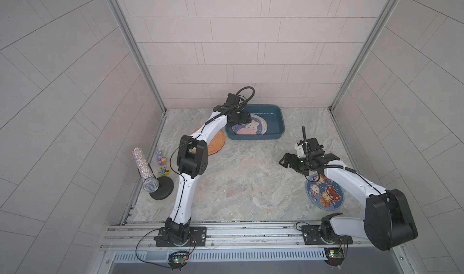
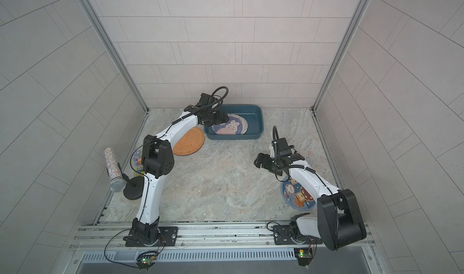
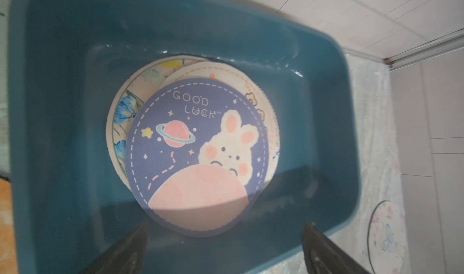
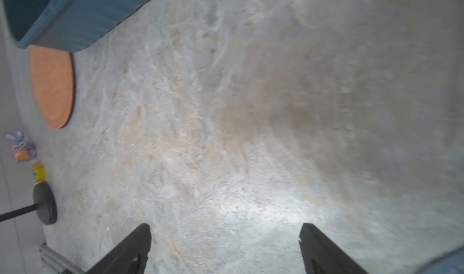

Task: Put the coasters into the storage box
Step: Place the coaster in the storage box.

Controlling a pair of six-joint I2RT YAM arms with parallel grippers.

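Note:
The teal storage box stands at the back middle of the table. In it lies a navy bunny coaster on top of a floral coaster and a cream coaster. My left gripper hovers open over the box's left end, holding nothing. An orange coaster lies left of the box, partly under the left arm. My right gripper is open and empty over bare table. A navy cartoon coaster lies just in front of it. A pale coaster lies at the far right.
A glittery microphone on a black round stand, a purple bunny figurine and a small yellow object sit along the left wall. Tiled walls close three sides; a metal rail runs along the front.

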